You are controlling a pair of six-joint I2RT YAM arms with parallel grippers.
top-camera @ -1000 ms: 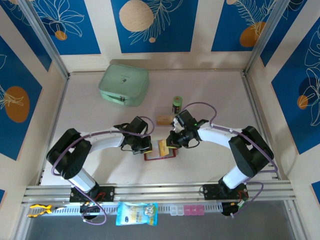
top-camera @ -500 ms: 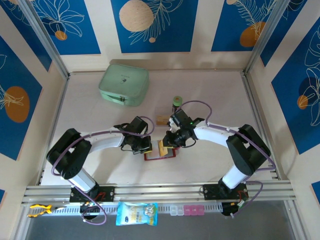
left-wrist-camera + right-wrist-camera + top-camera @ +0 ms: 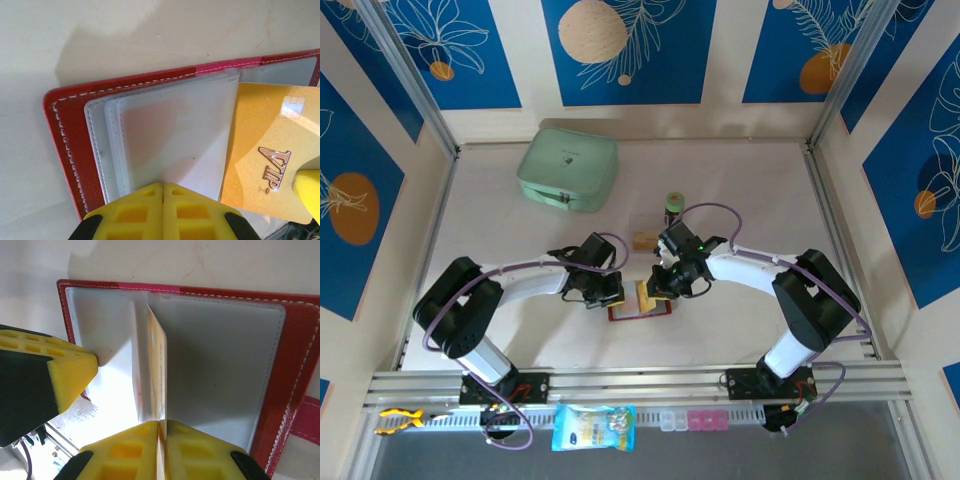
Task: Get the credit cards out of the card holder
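Two arms are folded in toward each other from my seat, elbows out to the sides and forearms converging over the open card holder point(image 3: 638, 312), which lies flat on the table point(image 3: 740, 340) just in front of and between the two bases.

The left gripper point(image 3: 610, 297) comes in from the left with its wrist tipped down. In its own camera the left gripper point(image 3: 162, 192) has its yellow fingers pressed together with no gap, resting on the near edge of the clear sleeves point(image 3: 170, 135) over the red cover point(image 3: 62, 145). I cannot tell whether a sleeve is nipped between them or merely pressed down.

The right gripper point(image 3: 661, 289) reaches in from the right, its forearm angled down and across. Through its wrist camera the right gripper point(image 3: 162, 427) is clamped on a gold card point(image 3: 156, 365), which stands on edge at the fold of the holder point(image 3: 295, 360), partly out of its sleeve. The left wrist view shows the same gold card point(image 3: 260, 150) with "VIP" lettering, overlapping the sleeves' right side.

Beyond the holder a tan card point(image 3: 644, 240) lies flat on the table, near a green can point(image 3: 674, 207). A mint-green case point(image 3: 568, 168) sits well apart at the far left.
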